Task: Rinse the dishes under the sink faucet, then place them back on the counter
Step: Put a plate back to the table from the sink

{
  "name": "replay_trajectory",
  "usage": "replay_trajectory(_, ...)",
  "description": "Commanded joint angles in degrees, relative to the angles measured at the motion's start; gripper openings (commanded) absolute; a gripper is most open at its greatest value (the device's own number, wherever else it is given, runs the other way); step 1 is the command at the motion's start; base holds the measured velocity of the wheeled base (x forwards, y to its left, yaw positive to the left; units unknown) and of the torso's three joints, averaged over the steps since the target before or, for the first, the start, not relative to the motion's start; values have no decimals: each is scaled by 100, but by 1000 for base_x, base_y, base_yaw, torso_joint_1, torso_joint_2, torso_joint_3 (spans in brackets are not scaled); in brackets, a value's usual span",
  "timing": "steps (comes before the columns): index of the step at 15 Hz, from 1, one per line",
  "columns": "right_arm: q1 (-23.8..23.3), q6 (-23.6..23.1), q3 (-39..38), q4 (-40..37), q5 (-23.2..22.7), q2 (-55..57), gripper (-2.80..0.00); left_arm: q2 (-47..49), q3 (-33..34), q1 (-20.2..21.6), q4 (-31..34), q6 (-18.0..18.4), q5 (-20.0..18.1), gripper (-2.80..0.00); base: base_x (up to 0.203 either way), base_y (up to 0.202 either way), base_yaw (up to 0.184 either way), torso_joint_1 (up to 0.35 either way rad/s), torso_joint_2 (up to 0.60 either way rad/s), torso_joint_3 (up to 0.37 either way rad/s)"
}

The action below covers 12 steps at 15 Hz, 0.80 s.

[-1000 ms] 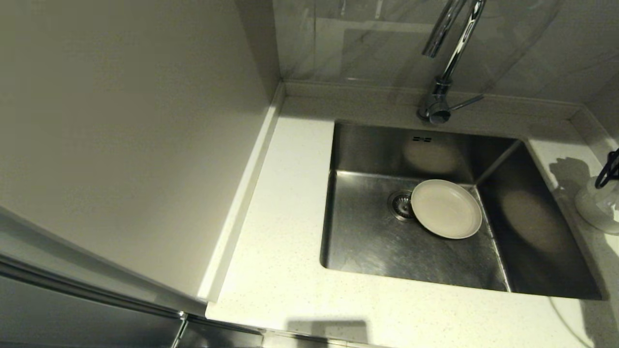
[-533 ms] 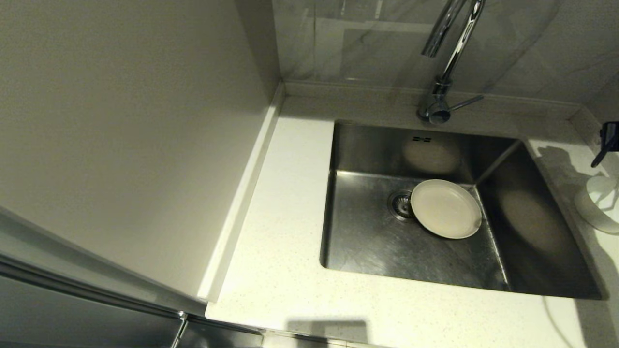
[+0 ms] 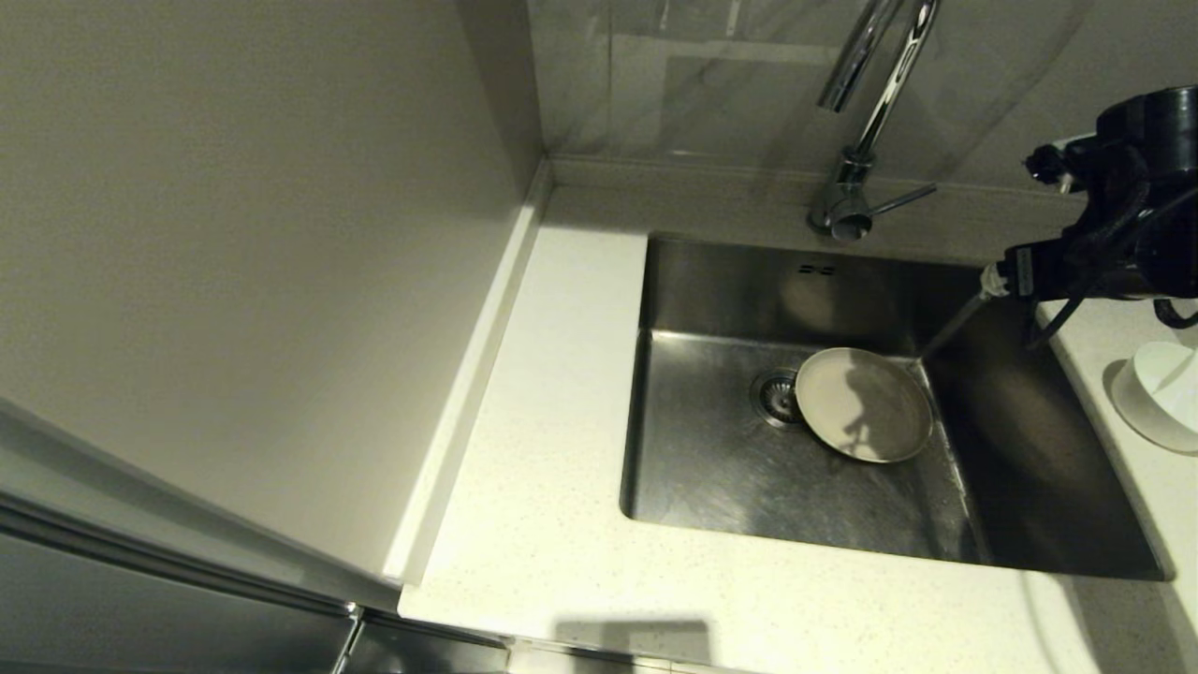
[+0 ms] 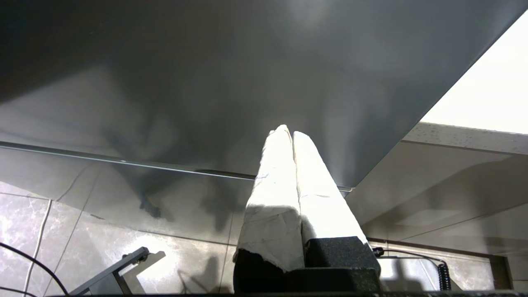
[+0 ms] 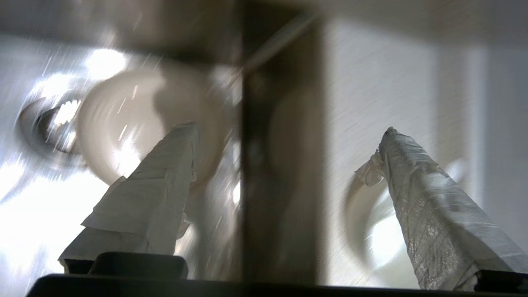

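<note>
Plate [image 3: 863, 404] left in sink [image 3: 721, 468]
Right claw [image 5: 288, 136] is held spread, seemingly above the sink's right edge; left claw [image 4: 287, 136] is pressed together, parked in front of the dark cabinet.

You have the plate [image 3: 863, 404] in the sink [image 3: 711, 468], touching the drain strainer [image 3: 776, 397] at frame centre; the faucet [image 3: 856, 178] stands behind, the bowl [image 3: 1161, 395] at the right edge.

No text, label, brand or number can be read anywhere. The plate [image 3: 863, 404], the faucet [image 3: 856, 159] and the counter [image 3: 552, 487] carry no markings.
</note>
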State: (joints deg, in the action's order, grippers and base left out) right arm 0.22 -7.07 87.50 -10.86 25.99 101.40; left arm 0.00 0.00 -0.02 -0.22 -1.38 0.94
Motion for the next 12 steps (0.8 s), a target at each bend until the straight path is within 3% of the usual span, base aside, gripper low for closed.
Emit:
replay_trajectory(1, 271, 5, -208, -139, 20, -30, 0, -18, 0, 2, -4, -3, 3, -280, 0, 0, 0, 0, 0, 0)
replay_trajectory(6, 601, 44, -725, -322, 29, 157, 0, -18, 0, 2, -4, -3, 3, -280, 0, 0, 0, 0, 0, 0)
replay_trajectory(7, 620, 103, -697, -424, 29, 233, -280, -18, 0, 2, -4, -3, 3, -280, 0, 0, 0, 0, 0, 0)
replay_trajectory(10, 713, 397, -712, -543, 14, 498, -280, -18, 0, 2, -4, -3, 3, -280, 0, 0, 0, 0, 0, 0)
replay_trajectory(12, 716, 827, -683, -815, 52, 818, -280, -18, 0, 2, -4, -3, 3, -280, 0, 0, 0, 0, 0, 0)
